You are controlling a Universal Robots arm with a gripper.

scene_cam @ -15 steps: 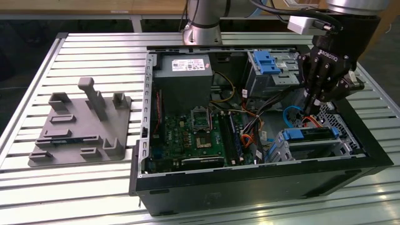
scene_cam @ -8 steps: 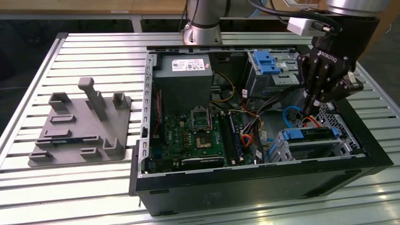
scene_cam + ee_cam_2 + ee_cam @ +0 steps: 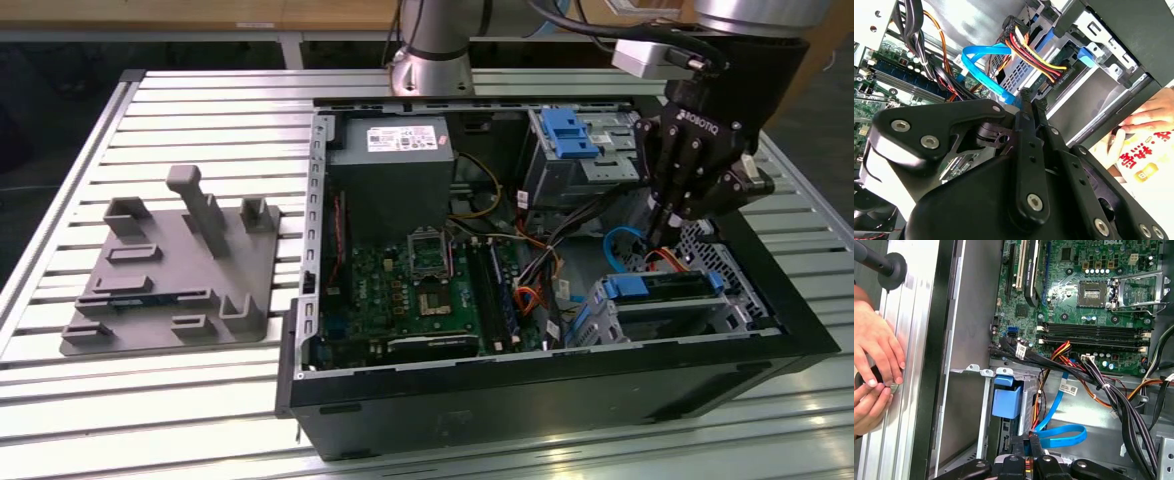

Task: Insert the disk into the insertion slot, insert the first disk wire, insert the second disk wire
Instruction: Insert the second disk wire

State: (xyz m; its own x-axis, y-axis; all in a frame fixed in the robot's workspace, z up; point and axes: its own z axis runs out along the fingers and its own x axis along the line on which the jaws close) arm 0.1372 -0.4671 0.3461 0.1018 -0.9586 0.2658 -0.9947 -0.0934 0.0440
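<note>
The disk point(image 3: 663, 289), in its bright blue caddy, sits inside the silver insertion slot point(image 3: 694, 318) at the case's near right corner in the exterior view. A red, yellow and black wire bundle point(image 3: 1040, 56) ends in a plug at the disk's edge. My gripper point(image 3: 663, 238) hangs just above the disk, shut on the connector end of a flat blue wire point(image 3: 985, 54). In both wrist views that wire loops away from my narrow, nearly touching fingertips point(image 3: 1031, 440). The caddy's blue handle point(image 3: 1006, 401) shows beside the wire.
The open case holds a green motherboard point(image 3: 414, 290), a power supply point(image 3: 390, 160) and a taller grey bay with a blue tab point(image 3: 571, 135). Black cable bundles point(image 3: 1114, 395) cross beside the slot. A person's hands point(image 3: 874, 360) rest outside the case wall. A grey fixture point(image 3: 174, 270) lies at the exterior view's left.
</note>
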